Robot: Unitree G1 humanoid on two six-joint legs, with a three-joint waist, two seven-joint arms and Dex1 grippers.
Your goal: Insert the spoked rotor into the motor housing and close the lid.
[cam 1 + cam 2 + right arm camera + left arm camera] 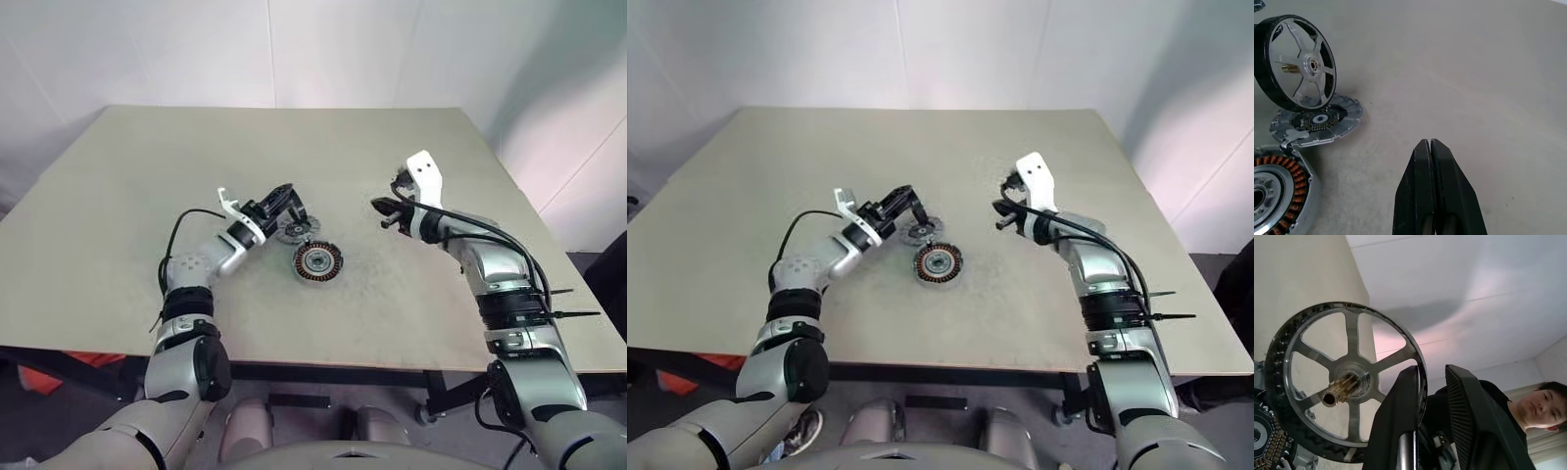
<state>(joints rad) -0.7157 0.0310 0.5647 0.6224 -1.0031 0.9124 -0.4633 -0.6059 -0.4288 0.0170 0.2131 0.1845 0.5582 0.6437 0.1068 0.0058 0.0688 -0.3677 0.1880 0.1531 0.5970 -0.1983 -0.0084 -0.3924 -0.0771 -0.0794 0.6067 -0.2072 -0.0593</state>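
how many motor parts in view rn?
3. The spoked rotor is held off the table in the left gripper; the lid lies flat under it; the motor housing sits beside the lid.

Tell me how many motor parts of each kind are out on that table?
Dark-rimmed, silver-spoked rotor wheel, held on edge by the left gripper: 1
Round copper-wound motor housing: 1
Flat grey notched metal lid, lying on the table: 1
Total: 3

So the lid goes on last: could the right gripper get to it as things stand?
Probably not cleanly: the spoked rotor, held on edge by the left gripper, hangs right over the lid. The right gripper is shut.
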